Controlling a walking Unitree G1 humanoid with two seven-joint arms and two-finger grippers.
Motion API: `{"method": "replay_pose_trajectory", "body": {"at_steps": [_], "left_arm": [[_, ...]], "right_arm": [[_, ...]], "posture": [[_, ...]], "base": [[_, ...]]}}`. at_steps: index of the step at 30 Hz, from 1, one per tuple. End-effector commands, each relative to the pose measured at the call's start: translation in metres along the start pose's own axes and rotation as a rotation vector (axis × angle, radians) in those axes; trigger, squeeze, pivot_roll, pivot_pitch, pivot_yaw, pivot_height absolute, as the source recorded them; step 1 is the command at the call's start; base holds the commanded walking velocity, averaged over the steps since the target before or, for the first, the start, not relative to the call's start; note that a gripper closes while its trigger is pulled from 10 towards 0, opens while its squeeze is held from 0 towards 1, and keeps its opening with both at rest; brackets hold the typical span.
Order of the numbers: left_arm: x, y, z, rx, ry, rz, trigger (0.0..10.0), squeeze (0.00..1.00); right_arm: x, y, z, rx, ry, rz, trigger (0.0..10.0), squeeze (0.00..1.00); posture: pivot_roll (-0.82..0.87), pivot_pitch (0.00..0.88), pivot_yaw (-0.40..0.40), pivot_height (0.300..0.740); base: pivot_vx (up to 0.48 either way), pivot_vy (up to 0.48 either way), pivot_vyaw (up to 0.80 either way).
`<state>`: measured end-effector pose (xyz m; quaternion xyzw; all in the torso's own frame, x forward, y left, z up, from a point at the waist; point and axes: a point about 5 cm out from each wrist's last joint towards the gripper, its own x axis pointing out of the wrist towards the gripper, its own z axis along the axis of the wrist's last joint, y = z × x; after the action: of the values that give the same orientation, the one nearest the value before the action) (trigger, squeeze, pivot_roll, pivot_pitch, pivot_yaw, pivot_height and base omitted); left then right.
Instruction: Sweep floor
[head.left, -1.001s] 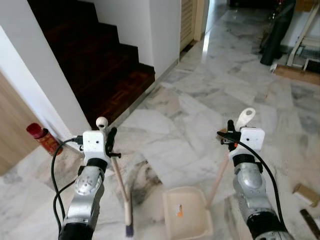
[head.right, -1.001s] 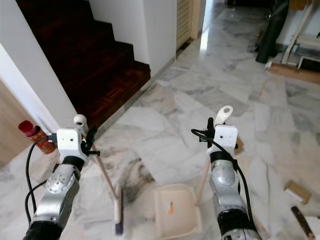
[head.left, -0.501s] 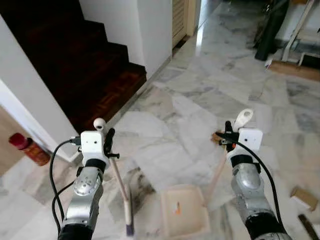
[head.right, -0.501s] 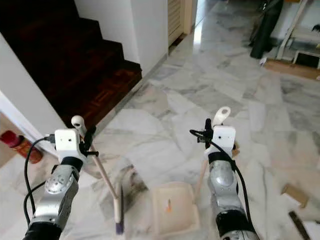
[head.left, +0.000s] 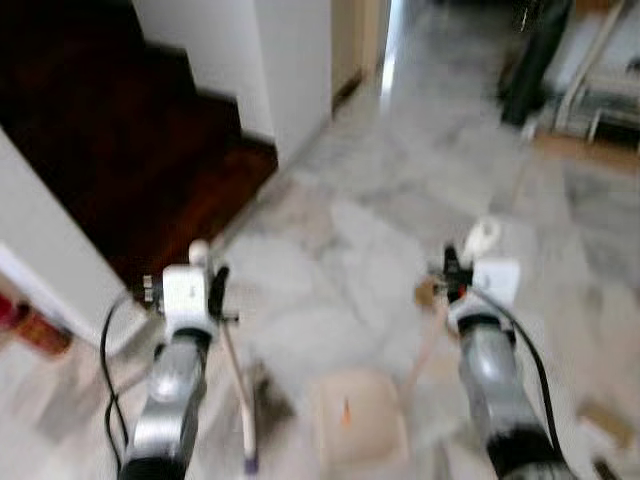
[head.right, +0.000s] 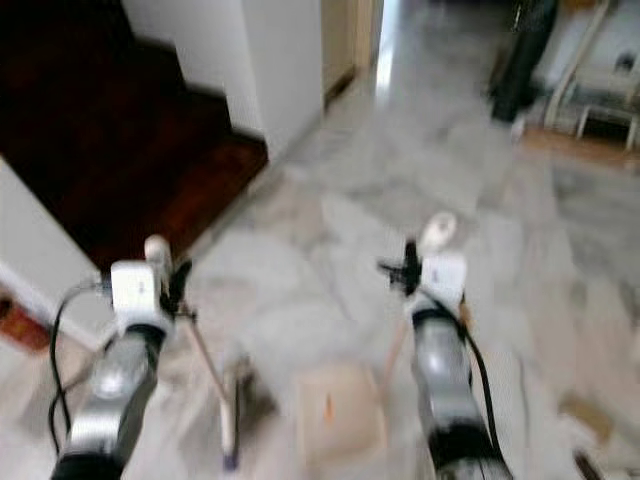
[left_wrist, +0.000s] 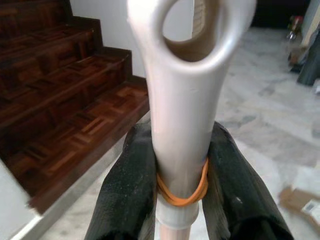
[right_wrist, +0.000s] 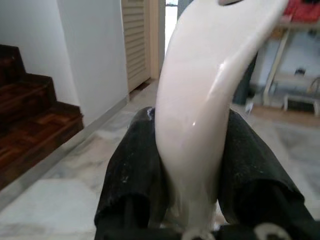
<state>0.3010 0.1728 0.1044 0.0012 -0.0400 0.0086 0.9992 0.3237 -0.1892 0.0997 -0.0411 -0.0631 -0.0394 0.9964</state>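
The floor (head.left: 370, 230) was smooth pale stone that looked slippery, with dark wooden stairs (head.left: 110, 150) beside it. The dustpan (head.left: 357, 430) sat low between the 2 arms and looked light and stiff. The right end effector (right_wrist: 192, 165) was clenched on its handle top. The left end effector (left_wrist: 177, 180) gripped the thin, light broom (head.left: 240, 390) near its looped end.

Open marble floor (head.left: 400, 200) runs up the frame's centre; dark wooden stairs (head.left: 130, 150) and a white wall corner (head.left: 295, 70) block the upper left, furniture legs (head.left: 590, 70) the upper right.
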Motion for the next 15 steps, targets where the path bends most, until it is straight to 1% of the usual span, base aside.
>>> {"method": "replay_pose_trajectory", "body": {"at_steps": [1, 7, 15], "left_arm": [[0.0018, 0.0057, 0.006, 0.028, -0.027, 0.01, 10.0, 0.0], [0.0019, 0.0053, 0.0058, 0.028, -0.028, 0.004, 10.0, 0.0], [0.0027, 0.0042, 0.0059, 0.029, -0.026, -0.007, 10.0, 0.0]], "right_arm": [[0.0038, 0.0108, 0.0099, 0.026, -0.046, 0.022, 10.0, 0.0], [0.0038, 0.0138, 0.0089, 0.029, -0.045, 0.029, 10.0, 0.0], [0.0033, 0.0153, 0.0085, 0.03, -0.044, 0.029, 10.0, 0.0]], "posture": [[0.09, 0.056, 0.039, 0.74], [0.09, 0.027, 0.04, 0.74], [0.09, 0.019, 0.043, 0.74]], "base": [[0.401, 0.0, 0.0], [0.399, 0.0, 0.0], [0.397, 0.0, 0.0]]}}
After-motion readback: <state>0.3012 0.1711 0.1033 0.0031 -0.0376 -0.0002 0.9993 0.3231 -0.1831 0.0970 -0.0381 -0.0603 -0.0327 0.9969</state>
